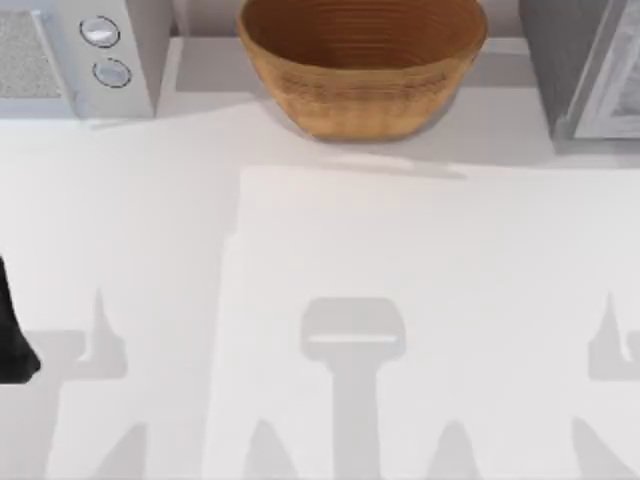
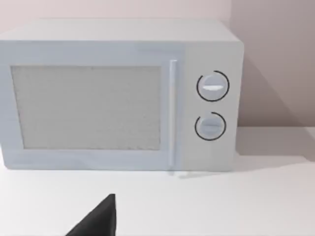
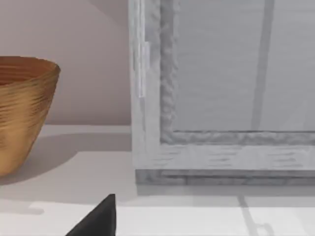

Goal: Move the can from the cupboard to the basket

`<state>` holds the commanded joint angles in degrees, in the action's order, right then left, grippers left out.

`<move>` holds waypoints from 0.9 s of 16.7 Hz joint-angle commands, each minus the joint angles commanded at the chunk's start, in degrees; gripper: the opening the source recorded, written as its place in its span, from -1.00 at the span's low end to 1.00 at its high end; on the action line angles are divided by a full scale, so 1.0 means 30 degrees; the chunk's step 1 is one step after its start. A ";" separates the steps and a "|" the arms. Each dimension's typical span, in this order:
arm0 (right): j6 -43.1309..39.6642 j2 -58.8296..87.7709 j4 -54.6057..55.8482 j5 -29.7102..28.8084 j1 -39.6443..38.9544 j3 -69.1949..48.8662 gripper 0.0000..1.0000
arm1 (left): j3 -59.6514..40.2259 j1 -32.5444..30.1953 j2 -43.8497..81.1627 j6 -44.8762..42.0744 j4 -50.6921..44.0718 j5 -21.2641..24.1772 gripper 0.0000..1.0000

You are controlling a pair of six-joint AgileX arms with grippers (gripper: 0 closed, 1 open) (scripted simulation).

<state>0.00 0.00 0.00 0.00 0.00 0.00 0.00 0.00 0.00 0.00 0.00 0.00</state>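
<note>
Black tip of left fingers [image 2: 98,219], spacing cannot be told; microwave [image 2: 118,96] beyond them on white worktop [image 1: 320,260]. Right fingers [image 3: 98,219] likewise unreadable; cupboard [image 3: 221,98] ahead, wicker basket [image 1: 362,65] beside it, farther off.

A dark part of my left arm [image 1: 14,335] sits at the top view's left edge, low over the table, while 1 black fingertip [image 2: 98,219] of the left gripper and 1 black fingertip [image 3: 98,219] of the right gripper each jut into their own wrist view.
</note>
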 joint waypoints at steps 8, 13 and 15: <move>0.0002 0.3861 -0.1261 -0.0548 -0.0551 -0.4282 1.00 | 0.0000 0.0000 0.0000 0.0000 0.0000 0.0000 1.00; 0.0056 1.0049 -0.3165 -0.1492 -0.1400 -1.2555 1.00 | 0.0000 0.0000 0.0000 0.0000 0.0000 0.0000 1.00; 0.0099 1.2801 -0.3985 -0.1923 -0.1789 -1.6405 1.00 | 0.0000 0.0000 0.0000 0.0000 0.0000 0.0000 1.00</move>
<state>0.30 38.40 -11.96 -5.77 -5.37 -49.22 0.00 0.00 0.00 0.00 0.00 0.00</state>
